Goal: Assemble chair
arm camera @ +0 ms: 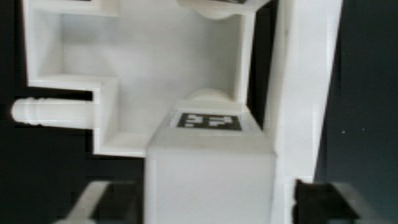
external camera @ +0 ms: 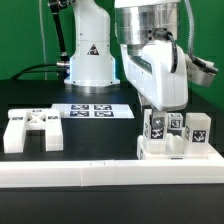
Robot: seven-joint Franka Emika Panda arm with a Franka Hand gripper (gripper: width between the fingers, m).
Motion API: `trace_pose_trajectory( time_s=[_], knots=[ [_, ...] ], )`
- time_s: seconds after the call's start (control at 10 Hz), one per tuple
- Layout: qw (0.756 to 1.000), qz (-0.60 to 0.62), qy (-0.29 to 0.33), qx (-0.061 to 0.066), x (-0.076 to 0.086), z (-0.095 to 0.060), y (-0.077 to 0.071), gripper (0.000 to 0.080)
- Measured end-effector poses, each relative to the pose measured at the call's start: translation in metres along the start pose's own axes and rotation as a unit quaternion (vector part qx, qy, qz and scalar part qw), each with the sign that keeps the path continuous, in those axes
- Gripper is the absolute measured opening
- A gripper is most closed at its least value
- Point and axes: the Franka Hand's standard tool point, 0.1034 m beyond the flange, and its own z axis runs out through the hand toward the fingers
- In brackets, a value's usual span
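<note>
On the exterior view's left, one loose part (external camera: 30,130) is seen lying on the bench (external camera: 100,140), not yet joined. The marker board (external camera: 95,110) is set mid-bench. At the right, the tool (external camera: 160,112) is poised over the tagged pieces (external camera: 175,135), seemingly part-joined. Its jaws are opening. Much is judged left.

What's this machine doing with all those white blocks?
A robot arm is building a chair from loose parts. Its gripper hangs right over a cluster of tagged white chair pieces on the exterior view's right, just behind the long white border frame. Its jaws are opening. A notched white panel lies alone on the left, with the marker board between.
</note>
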Motion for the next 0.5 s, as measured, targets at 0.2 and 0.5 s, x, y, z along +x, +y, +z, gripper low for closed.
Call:
trace_pose_trajectory(
  time_s=[0.2,0.5],
  knots=[
    [0.997,-0.080,0.000,-0.001,-0.0038,0.0006,0.0002,0.0544],
    [0.973,-0.233,-0.001,-0.001,-0.0048,-0.0001,-0.0002,0.0648]
  ],
)
